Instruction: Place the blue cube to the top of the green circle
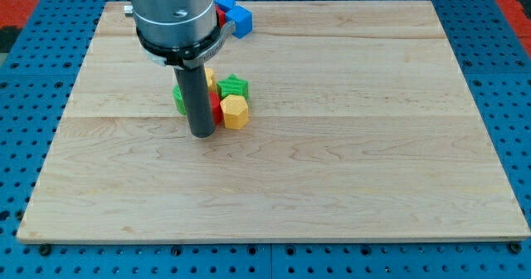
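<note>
Our tip [202,134] is down on the board [348,146], touching or nearly touching the cluster's 7 o'clock edge. No pincer on this rig, just the rod, so no jaw state to give.

Cluster, board's upper left-centre: yellow hexagon [236,112] just at 2 o'clock of the tip, red block [216,108] wedged between rod and hexagon, green star [234,86] at the hexagon's 12. Green block [178,97] peeks out at the rod's 9 o'clock, probably the circle, mostly hidden. Yellow sliver [209,77] behind the rod, shape unclear.

Blue cube [241,20] sits near the board's top edge, well apart from the cluster at its 12, beside another red block [221,13] and a blue piece [226,1].
</note>
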You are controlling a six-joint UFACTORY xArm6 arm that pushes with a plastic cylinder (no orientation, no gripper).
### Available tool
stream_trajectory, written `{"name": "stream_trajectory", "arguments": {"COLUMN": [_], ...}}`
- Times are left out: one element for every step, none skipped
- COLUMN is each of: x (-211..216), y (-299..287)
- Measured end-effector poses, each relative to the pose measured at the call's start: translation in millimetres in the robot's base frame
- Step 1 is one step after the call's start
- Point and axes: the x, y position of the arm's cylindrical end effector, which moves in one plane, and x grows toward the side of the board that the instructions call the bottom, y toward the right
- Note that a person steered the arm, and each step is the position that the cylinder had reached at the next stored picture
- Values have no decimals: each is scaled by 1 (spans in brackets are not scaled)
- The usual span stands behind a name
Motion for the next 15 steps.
{"name": "stream_trajectory", "arguments": {"x": [-6,-9,0,72,29,-89,-212,-273,-273,-273,-272,-268,-245,-211,-182], "y": [0,0,-2,22,157,245,263,218,200,109,70,72,57,57,35]}}
